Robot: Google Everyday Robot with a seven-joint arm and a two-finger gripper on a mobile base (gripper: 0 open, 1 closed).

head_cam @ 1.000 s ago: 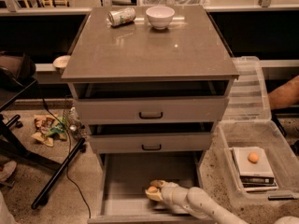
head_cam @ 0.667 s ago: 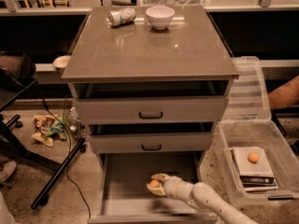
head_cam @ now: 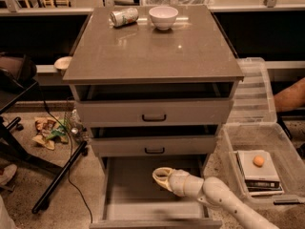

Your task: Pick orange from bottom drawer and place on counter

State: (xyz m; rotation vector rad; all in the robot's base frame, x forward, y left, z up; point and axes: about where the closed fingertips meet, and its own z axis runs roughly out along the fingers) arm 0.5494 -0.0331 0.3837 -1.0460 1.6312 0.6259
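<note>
The bottom drawer of the grey cabinet is pulled out, showing its flat grey floor. My gripper reaches into it from the lower right and hangs over the middle of the floor. Its cream fingers curl around the orange, which shows only as a yellow-orange edge at the tip. The counter lies above as a glossy grey-brown slab.
A white bowl and a tipped can lie at the counter's back edge. The two upper drawers stand slightly open. A clear plastic bin at right holds a box with a second orange. Black stand legs and litter lie left.
My gripper has moved up and toward the back of the drawer, and the orange has gone with it, now mostly covered by the fingers.
</note>
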